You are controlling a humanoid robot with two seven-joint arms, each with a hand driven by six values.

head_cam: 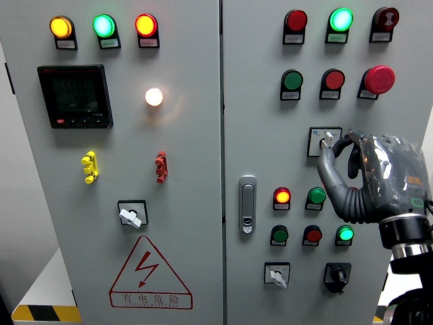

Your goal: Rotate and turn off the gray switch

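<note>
I am facing a gray control cabinet (189,284) that is filling the whole view, split by a vertical seam into a left door and a right door. On the left door a black meter display (74,96) is sitting under a row of three lit lamps, orange (60,27), green (104,26) and red-orange (145,25), and a white lamp (154,97) is glowing to the right of the display. Lower on that door a red triangular warning sign (150,276) is showing beneath a gray rotary knob (131,216). A chrome door handle (247,204) is standing just right of the seam. My right hand (369,179) is coming in from the right edge and reaching to the gray switch (325,139), which is sitting mid-height on the right door, below the red mushroom button (379,79). My thumb (327,166) and index finger (346,140) are curling toward the switch knob and pinching it at its right side. Below my hand, a small red lamp (282,196) is glowing beside a green button (316,196).
</note>
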